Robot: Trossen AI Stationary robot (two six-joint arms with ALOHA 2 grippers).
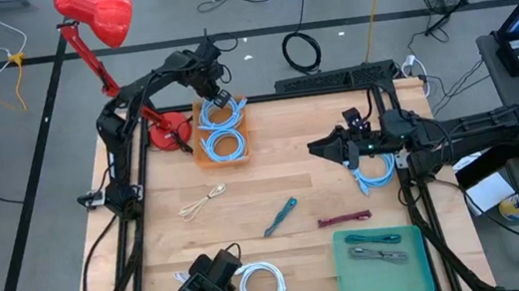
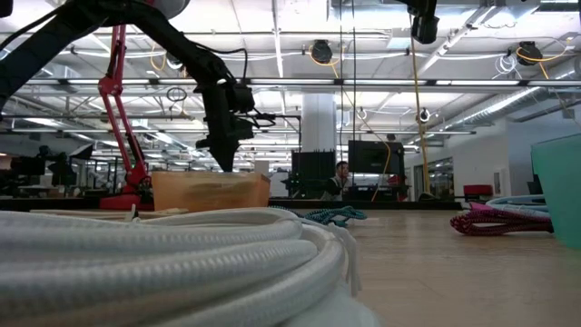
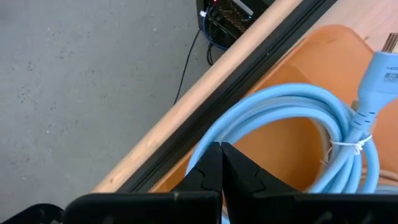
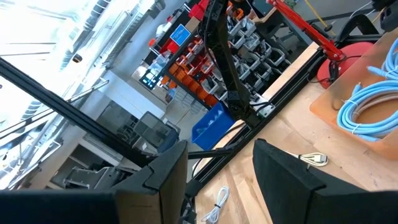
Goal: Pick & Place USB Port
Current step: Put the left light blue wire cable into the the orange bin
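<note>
An orange tray (image 1: 225, 148) stands at the table's far left with two light blue cable coils (image 1: 226, 146) in it. My left gripper (image 1: 219, 98) is shut and reaches down into the tray's far end (image 2: 227, 162). In the left wrist view its fingertips (image 3: 221, 152) stand at the outer loop of a blue coil (image 3: 292, 102). My right gripper (image 1: 325, 147) is open and empty above the table's right half, pointing left (image 4: 217, 186). Another light blue coil (image 1: 376, 172) lies below the right arm. My left gripper comes from above, slanting down into the orange tray, with its shut fingertips (image 3: 211, 163) against the outer loop of the blue coil (image 3: 198, 149). The fingers hide the meeting place, so I cannot tell whether they touch the loop or hold a strand.
A beige cable (image 1: 204, 203), a teal cable (image 1: 279, 216) and a maroon cable (image 1: 345, 219) lie on the table's middle. A white coil (image 1: 263, 288) sits at the near edge. A green tray (image 1: 416, 268) at the near right holds two cables. A red lamp base (image 1: 168, 134) stands beside the orange tray.
</note>
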